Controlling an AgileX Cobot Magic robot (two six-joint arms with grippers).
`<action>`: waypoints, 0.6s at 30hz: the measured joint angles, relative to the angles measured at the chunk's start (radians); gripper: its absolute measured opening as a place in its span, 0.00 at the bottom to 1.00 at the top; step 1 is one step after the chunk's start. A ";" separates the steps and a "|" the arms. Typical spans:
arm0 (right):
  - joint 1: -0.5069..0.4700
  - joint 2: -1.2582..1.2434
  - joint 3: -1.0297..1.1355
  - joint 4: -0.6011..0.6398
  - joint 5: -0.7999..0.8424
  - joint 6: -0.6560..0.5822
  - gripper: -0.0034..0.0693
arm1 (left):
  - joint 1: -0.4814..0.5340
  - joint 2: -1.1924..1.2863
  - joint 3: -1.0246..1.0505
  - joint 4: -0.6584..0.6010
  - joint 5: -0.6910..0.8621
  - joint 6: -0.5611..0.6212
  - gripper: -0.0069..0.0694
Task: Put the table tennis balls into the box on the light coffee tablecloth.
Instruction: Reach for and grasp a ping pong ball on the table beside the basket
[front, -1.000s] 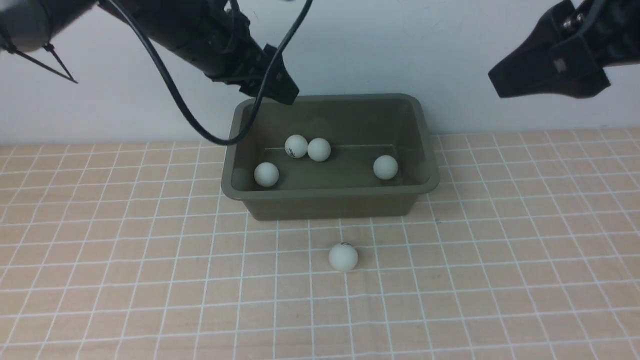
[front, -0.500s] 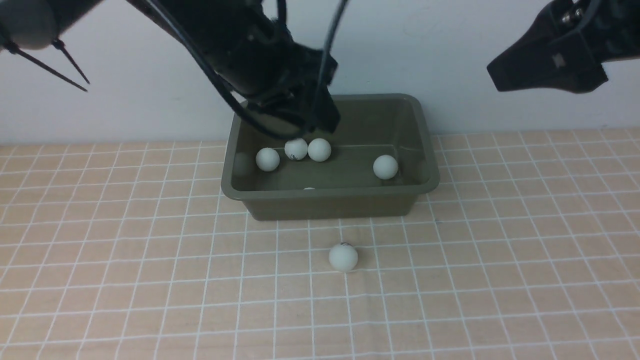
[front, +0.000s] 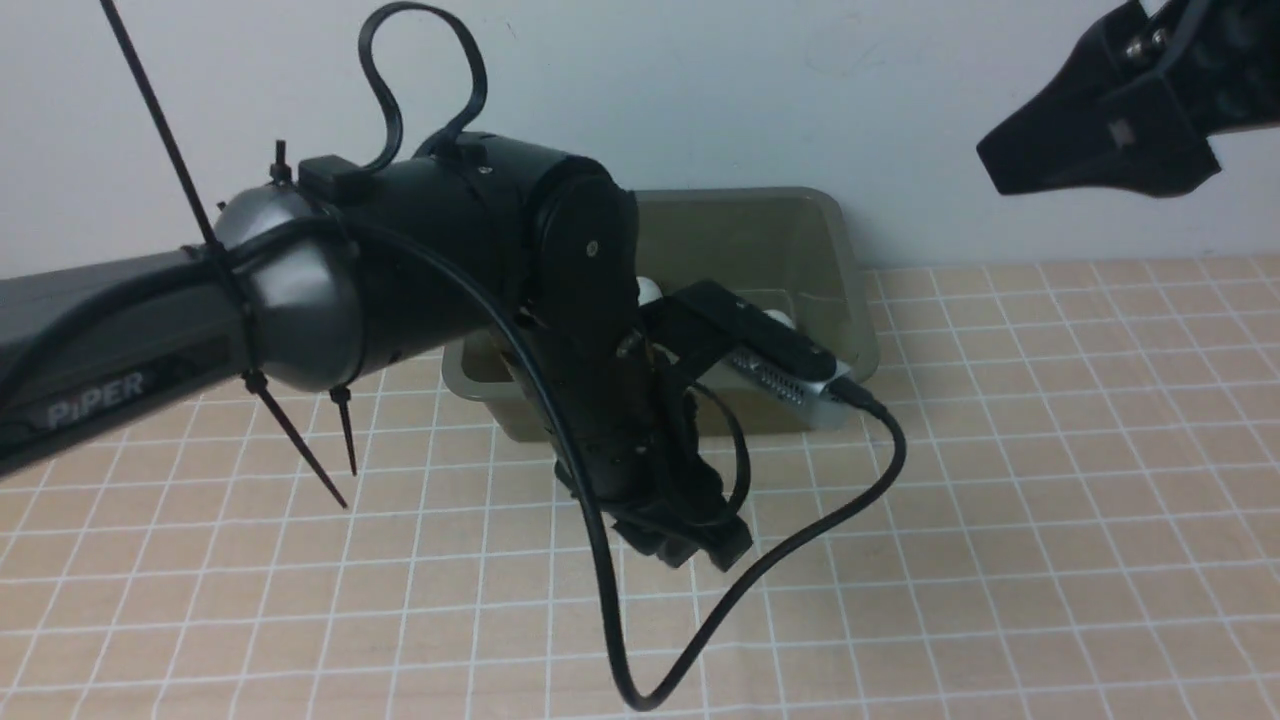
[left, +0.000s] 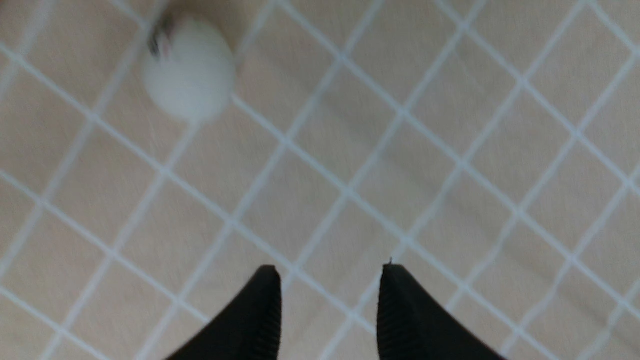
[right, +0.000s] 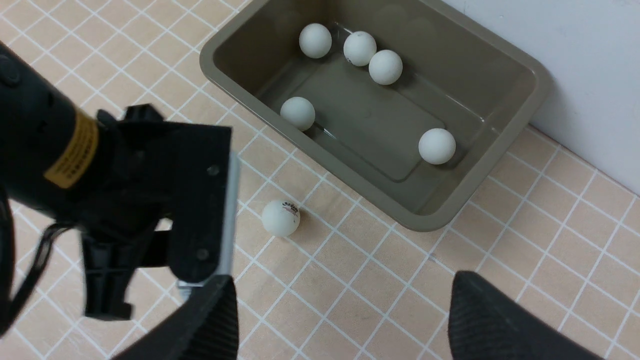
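The olive-green box (right: 520, 100) stands on the light coffee tablecloth (front: 1000, 500) and holds several white table tennis balls, among them one by the near wall (right: 297, 113) and one at the right end (right: 436, 146). One more ball (right: 281, 217) with a dark logo lies on the cloth in front of the box. It shows blurred in the left wrist view (left: 189, 75), ahead of and apart from my left gripper (left: 330, 270), which is open and empty. In the front view my left gripper (front: 692, 545) hides that ball and much of the box (front: 760, 235). My right gripper (right: 340, 295) is open wide, raised at the upper right (front: 1100, 140).
My left arm (front: 450, 280) reaches across the front of the box, with its wrist camera (front: 770, 360) and a looping black cable (front: 800, 540) hanging over the cloth. A white wall (front: 900, 80) stands right behind the box.
A fifth ball appeared in the box. My left arm swung from above the box's back left down and forward to the cloth in front of it. The right arm held still.
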 joint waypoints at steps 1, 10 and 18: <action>0.000 0.000 0.000 0.000 0.000 0.000 0.75 | 0.000 0.000 0.000 0.001 -0.008 0.000 0.40; 0.000 0.005 0.000 0.000 0.001 0.012 0.75 | 0.000 0.096 0.000 0.120 -0.207 0.002 0.64; 0.000 0.013 0.000 0.007 0.002 0.012 0.75 | 0.000 0.221 0.000 0.159 -0.296 0.002 0.66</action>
